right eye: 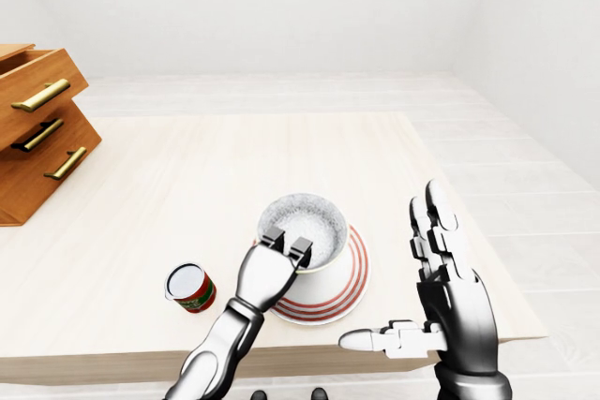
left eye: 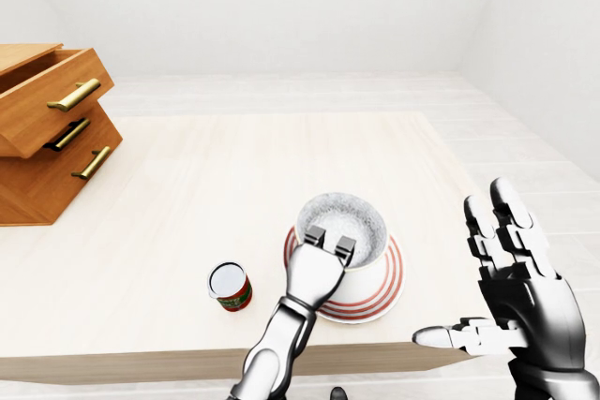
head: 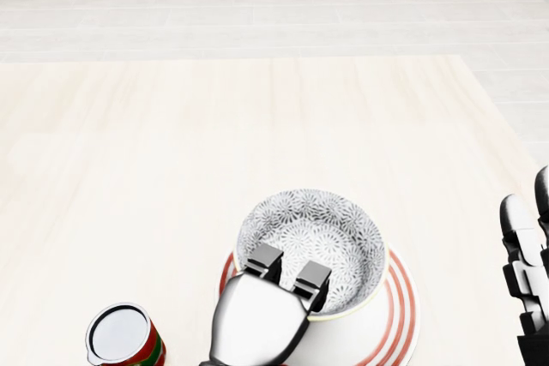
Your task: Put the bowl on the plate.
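I am working over the pale wooden bench (left eye: 187,194), with a brown wooden chest of drawers (left eye: 47,138) sitting at its left edge in the left-eye view, well apart from everything else. My right hand (left eye: 525,297) is hanging over the right part of the bench's front edge, its fingers spread and released, holding nothing.

The round white plate with red rings (head: 403,297) is lying near the bottom edge of the bench. The white ceramic bowl with a grey flower pattern (head: 317,229) is sitting upright over the plate's middle. I cannot tell whether its base is touching the plate yet.

My left hand (head: 257,315) is gripping the bowl's nearer rim, two fingers (head: 264,259) hooking inside it; the thumb is hidden. A small red-and-green can with a silver lid (left eye: 230,286) is standing just left of the plate.

I judge I am in the placing step. Next I am planning to lower gently, unclench, then lift the hand away without tipping the bowl.
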